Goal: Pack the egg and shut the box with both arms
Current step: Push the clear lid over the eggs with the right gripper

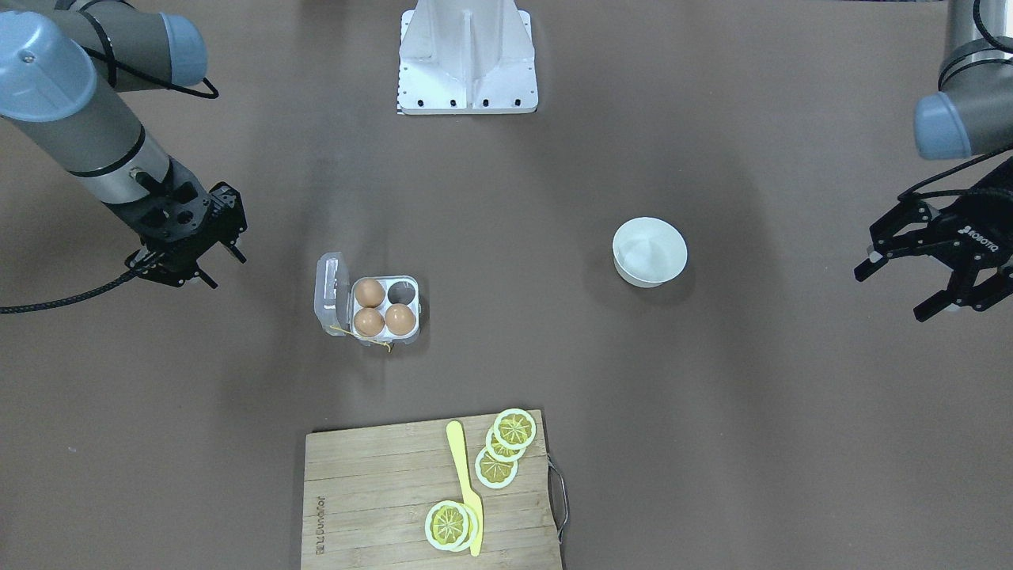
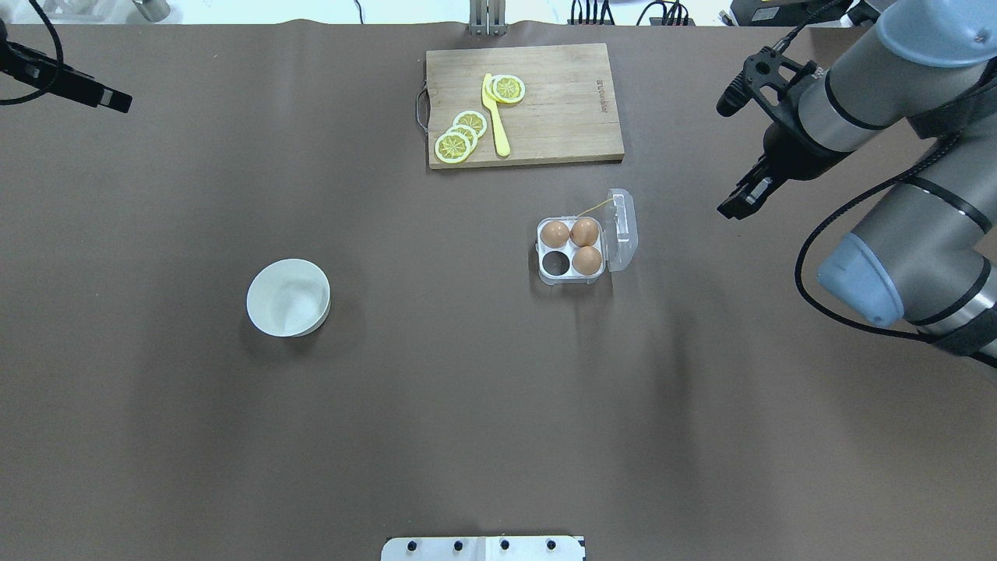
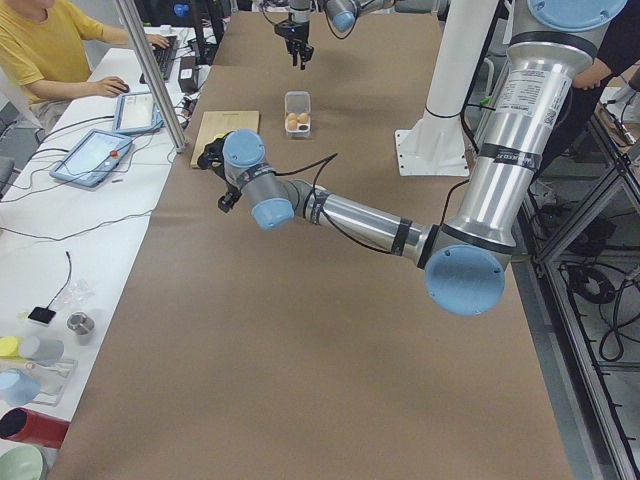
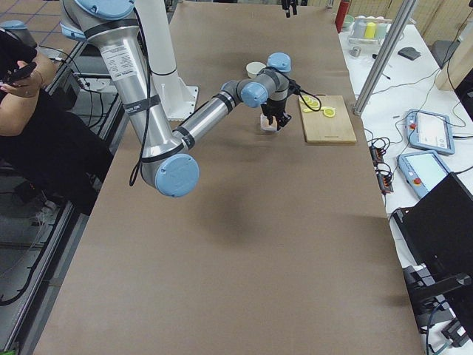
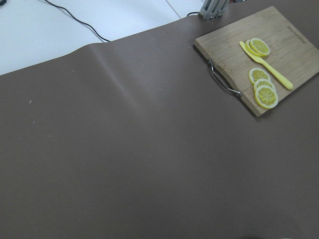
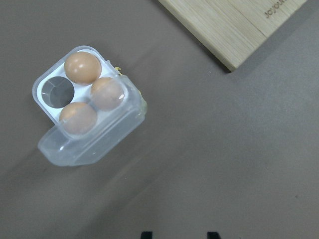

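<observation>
The clear egg box (image 1: 385, 310) lies open on the brown table, its lid (image 1: 332, 294) folded out to the side with a thin yellow string at the hinge. Three alike brown eggs (image 2: 585, 232) fill three cells; the fourth cell (image 2: 554, 264) is empty. The box also shows in the right wrist view (image 6: 82, 102). My right gripper (image 2: 728, 160) is open and empty, raised beside the box on its lid side; its fingertips (image 6: 145, 234) show apart. My left gripper (image 1: 898, 289) is open and empty, far off at the table's other side.
An empty white bowl (image 1: 649, 252) stands between the box and my left gripper. A wooden cutting board (image 1: 372, 491) with lemon slices (image 1: 506, 447) and a yellow knife (image 1: 465, 483) lies at the far edge. The white robot base (image 1: 468, 59) is opposite.
</observation>
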{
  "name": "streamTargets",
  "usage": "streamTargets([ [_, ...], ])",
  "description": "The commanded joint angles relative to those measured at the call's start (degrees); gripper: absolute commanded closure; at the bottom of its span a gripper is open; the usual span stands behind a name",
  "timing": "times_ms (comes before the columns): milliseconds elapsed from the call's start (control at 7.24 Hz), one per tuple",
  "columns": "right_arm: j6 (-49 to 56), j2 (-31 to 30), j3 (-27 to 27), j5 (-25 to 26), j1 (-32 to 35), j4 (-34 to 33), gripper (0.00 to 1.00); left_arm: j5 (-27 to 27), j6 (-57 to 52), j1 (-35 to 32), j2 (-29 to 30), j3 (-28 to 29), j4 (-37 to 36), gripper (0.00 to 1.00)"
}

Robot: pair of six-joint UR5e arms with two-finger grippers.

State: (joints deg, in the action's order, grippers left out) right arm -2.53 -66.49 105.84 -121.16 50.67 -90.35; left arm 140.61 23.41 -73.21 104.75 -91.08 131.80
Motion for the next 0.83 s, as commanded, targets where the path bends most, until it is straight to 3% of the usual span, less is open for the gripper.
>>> streamTargets([
  [0,-0.02,1.54,-2.38,2.77,-2.32,0.08,0.61,0.10,-0.74,-0.44,-1.21,-0.24,0.12,0.11],
  [691,-0.01,5.57,-5.46,4.79,-6.63,0.26,0.61,0.19,-0.74,-0.35,-2.00,-0.33,0.21,0.11],
])
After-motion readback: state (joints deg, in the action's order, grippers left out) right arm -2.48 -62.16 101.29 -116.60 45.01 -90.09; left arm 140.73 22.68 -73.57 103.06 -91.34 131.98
